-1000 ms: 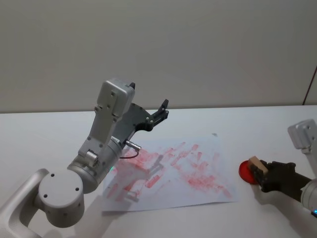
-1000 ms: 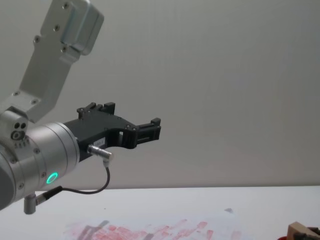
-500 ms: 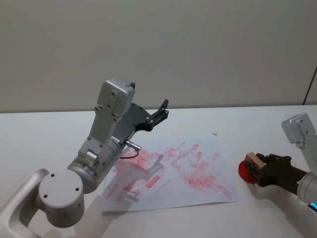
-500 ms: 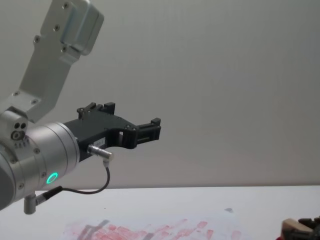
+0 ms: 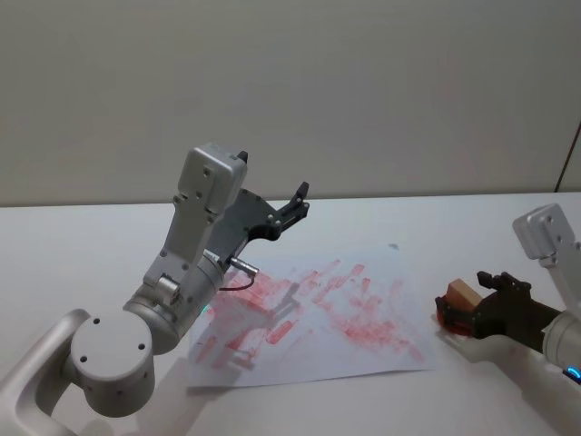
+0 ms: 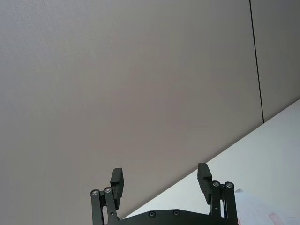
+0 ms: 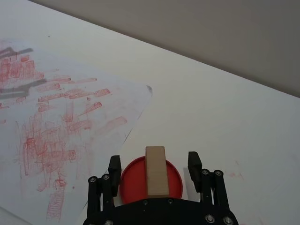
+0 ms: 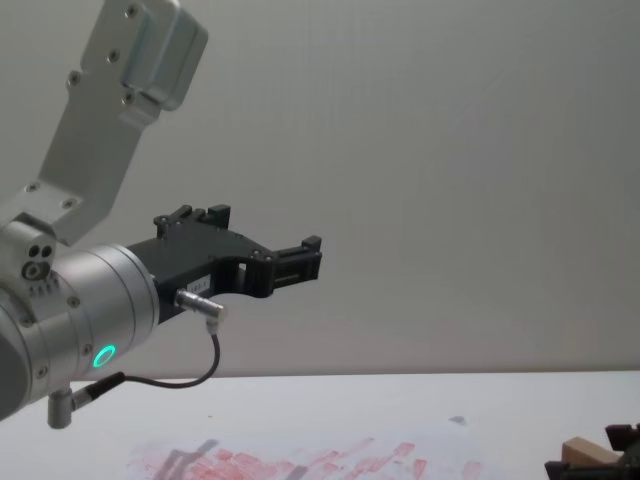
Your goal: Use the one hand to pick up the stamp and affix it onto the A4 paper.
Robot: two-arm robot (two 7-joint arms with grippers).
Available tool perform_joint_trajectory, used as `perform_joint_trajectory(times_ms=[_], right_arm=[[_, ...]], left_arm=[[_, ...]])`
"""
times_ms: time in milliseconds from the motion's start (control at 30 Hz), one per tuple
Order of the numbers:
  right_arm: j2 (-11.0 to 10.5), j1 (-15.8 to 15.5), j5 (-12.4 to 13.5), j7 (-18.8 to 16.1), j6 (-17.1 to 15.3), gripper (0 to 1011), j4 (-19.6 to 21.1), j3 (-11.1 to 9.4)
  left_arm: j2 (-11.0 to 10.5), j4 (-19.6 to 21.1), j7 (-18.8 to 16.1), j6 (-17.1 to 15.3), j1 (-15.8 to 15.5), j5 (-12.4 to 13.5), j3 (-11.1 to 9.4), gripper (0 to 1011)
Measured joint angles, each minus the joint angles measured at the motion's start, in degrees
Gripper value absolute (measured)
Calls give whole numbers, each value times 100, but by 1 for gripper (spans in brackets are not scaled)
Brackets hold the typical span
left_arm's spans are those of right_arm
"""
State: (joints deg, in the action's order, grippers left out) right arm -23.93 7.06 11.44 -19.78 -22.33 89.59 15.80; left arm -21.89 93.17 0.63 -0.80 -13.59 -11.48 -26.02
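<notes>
R gripper [image 7: 154,166] spread wide round stamp [image 7: 156,171], not touching; stamp stands on red ink pad [image 7: 176,180], just right of A4 paper [image 7: 61,122]. Centre, then pinch squarely. L gripper [image 6: 161,180] parked high, spread wide.

Plain grey wall [image 5: 363,82] behind white tabletop [image 5: 82,245]; soft even light.

No text, brand or number can be read anywhere. The A4 paper [image 5: 313,313] carries only smeared red prints (no letters can be made out), and a small white label on the left hand [image 8: 312,258] is too small to read.
</notes>
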Motion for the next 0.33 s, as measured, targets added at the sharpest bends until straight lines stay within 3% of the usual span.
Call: perform_joint_trajectory(times_ms=[200, 333], right_arm=[[4, 16, -16, -12, 3, 985, -12, 4], [6, 21, -21, -18, 4, 1001, -17, 5]], left_arm=[[0, 0, 0, 0, 0, 0, 0, 1001], [0, 0, 0, 0, 0, 0, 0, 1001]])
